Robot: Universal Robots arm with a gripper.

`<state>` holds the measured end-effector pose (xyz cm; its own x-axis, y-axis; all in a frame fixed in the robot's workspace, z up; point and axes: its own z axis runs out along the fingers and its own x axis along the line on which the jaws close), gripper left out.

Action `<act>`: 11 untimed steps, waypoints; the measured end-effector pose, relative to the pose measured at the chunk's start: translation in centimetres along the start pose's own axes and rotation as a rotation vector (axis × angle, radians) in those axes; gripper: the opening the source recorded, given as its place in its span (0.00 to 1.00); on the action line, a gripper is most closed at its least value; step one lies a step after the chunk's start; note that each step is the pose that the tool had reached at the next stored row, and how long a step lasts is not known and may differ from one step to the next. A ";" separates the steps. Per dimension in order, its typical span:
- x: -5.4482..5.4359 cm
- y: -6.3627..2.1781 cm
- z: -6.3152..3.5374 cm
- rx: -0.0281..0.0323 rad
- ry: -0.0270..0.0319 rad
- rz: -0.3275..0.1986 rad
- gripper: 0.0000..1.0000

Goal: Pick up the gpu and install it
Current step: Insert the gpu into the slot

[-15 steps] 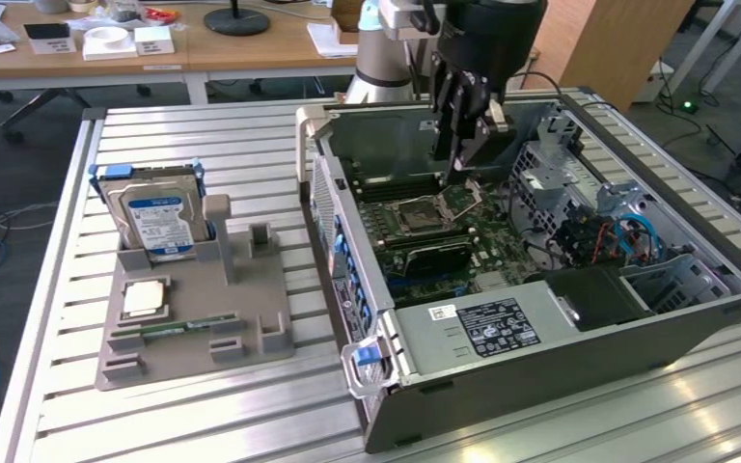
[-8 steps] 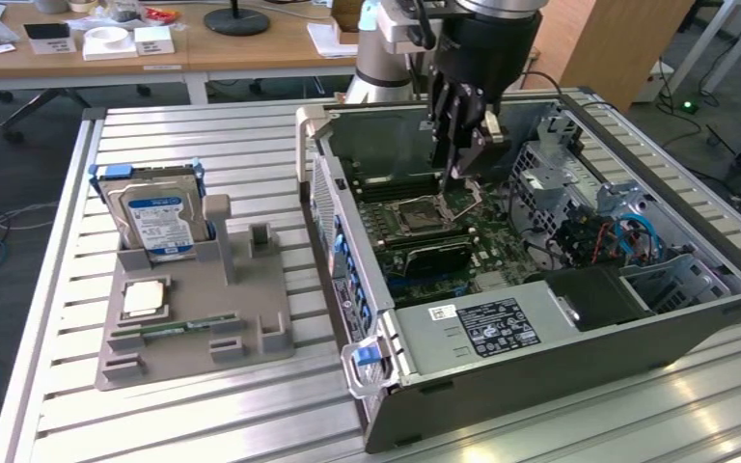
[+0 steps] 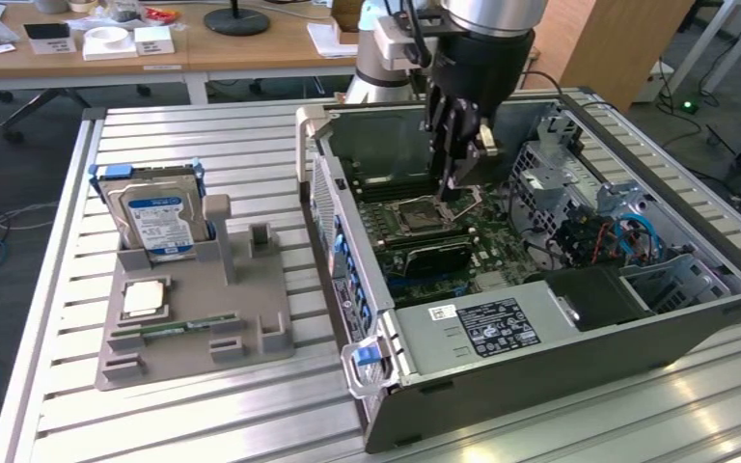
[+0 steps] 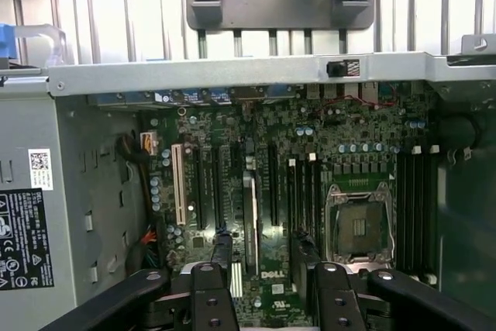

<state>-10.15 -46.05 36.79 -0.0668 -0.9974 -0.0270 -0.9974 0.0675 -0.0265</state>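
Currently, exterior view: claw (image 3: 458, 185) spread open and empty, hanging inside the open case (image 3: 563, 357) above the motherboard. The gpu (image 3: 425, 255) stands on edge in a slot just below it.

Wrist view: gpu (image 4: 249, 211) seen edge-on, just ahead of the claw (image 4: 271, 300). Its long axis runs crosswise to the jaw line.

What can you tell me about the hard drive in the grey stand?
The hard drive is a boxy silver metal unit with a blue and white label facing out. It stands upright on edge in a slot of the grey stand, at the exterior view's left, with a blue frame around it.
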 end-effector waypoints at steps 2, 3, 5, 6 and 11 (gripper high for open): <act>0.0 0.01 0.31 -0.0004 0.0000 0.001 0.45; 0.0 0.01 0.46 -0.0006 0.0001 0.002 0.45; 0.0 0.02 0.77 -0.0009 0.0000 0.003 0.45; 0.0 0.02 0.93 -0.0011 0.0001 0.004 0.45; 0.0 0.05 1.76 -0.0023 0.0003 0.007 0.45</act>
<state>-10.15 -45.97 35.04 -0.0736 -0.9969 -0.0269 -0.9970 0.0742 -0.0240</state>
